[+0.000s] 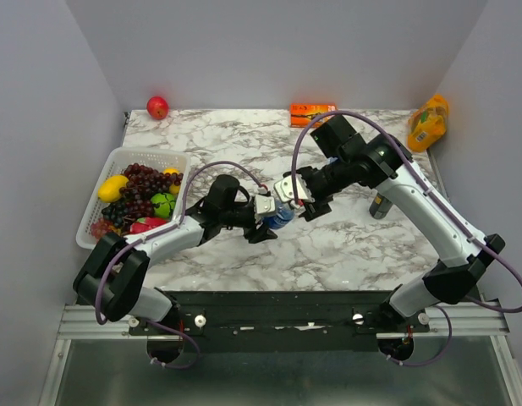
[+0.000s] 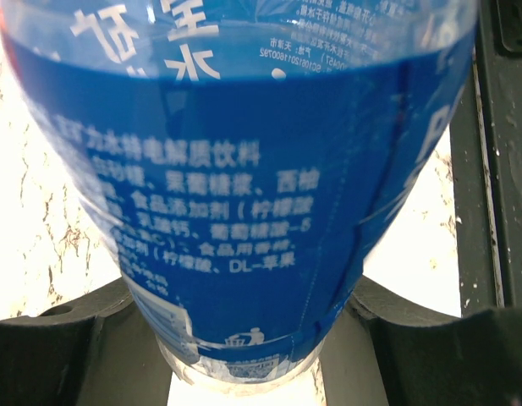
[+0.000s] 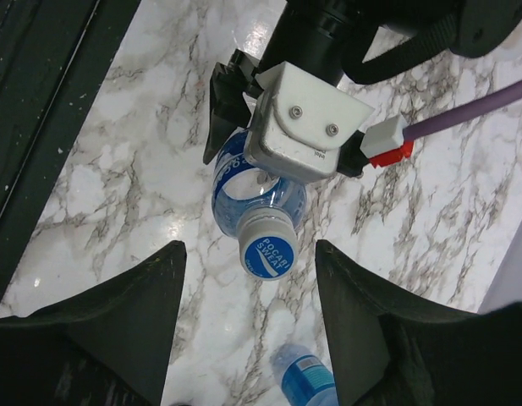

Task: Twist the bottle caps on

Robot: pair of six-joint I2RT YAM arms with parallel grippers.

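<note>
The left arm [image 1: 172, 241] stretches low from its base at the near left edge of the desk [image 1: 345, 245], angling in toward the middle. The left claw [image 1: 273, 218] is clamped on a bottle [image 2: 261, 211], with a dark finger [image 2: 66, 355] pressed against each side of its body. The right arm [image 1: 430, 211] climbs from the near right corner, bends at a raised elbow and doubles back toward the centre. The right claw [image 1: 296, 196] faces the left claw at close range, its two fingers [image 3: 125, 321] spread apart.
</note>
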